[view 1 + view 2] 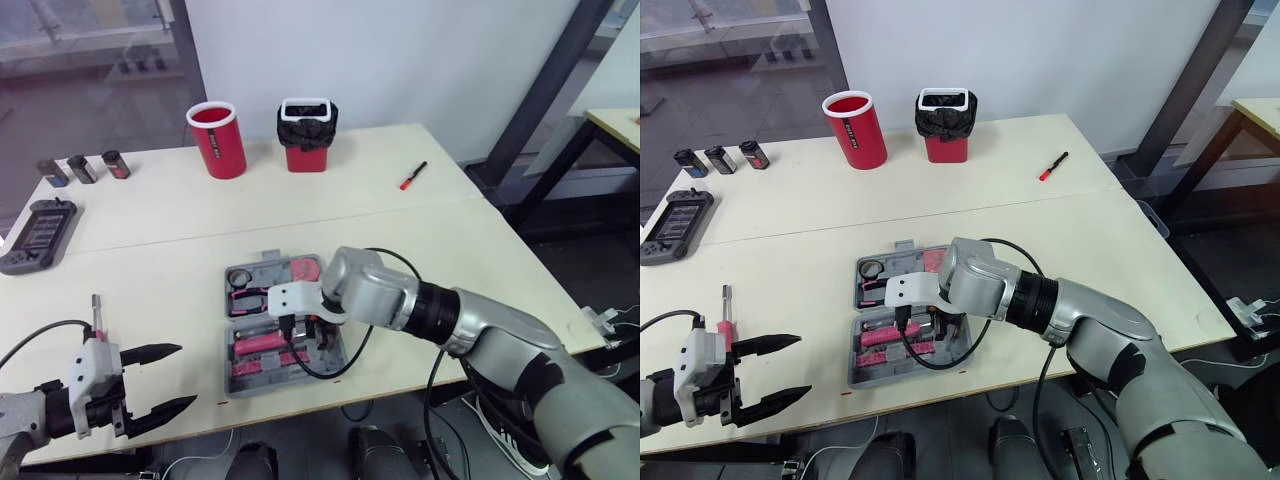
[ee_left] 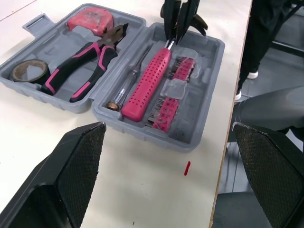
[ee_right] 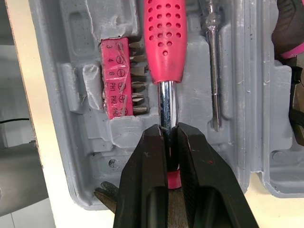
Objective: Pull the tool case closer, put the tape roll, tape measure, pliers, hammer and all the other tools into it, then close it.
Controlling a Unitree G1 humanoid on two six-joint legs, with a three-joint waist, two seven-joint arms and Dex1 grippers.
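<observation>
The grey tool case (image 1: 233, 384) lies open near the table's front edge. In it are a tape roll (image 2: 29, 70), a red tape measure (image 2: 90, 19), pink-handled pliers (image 2: 83, 59), a slim screwdriver (image 2: 128, 83), a pink bit set (image 2: 173, 92) and the hammer (image 3: 164, 38) with its pink dotted handle. My right gripper (image 3: 168, 142) is shut on the hammer's metal shaft, down inside the case. My left gripper (image 1: 187, 376) hangs open and empty at the front left, apart from the case. A small pink screwdriver (image 1: 98, 318) lies on the table just behind it.
A red cup (image 1: 217, 140) and a red bin with a black liner (image 1: 307, 135) stand at the back. A red pen (image 1: 413, 175) lies back right. Three small canisters (image 1: 82, 168) and a grey handheld device (image 1: 40, 235) sit far left.
</observation>
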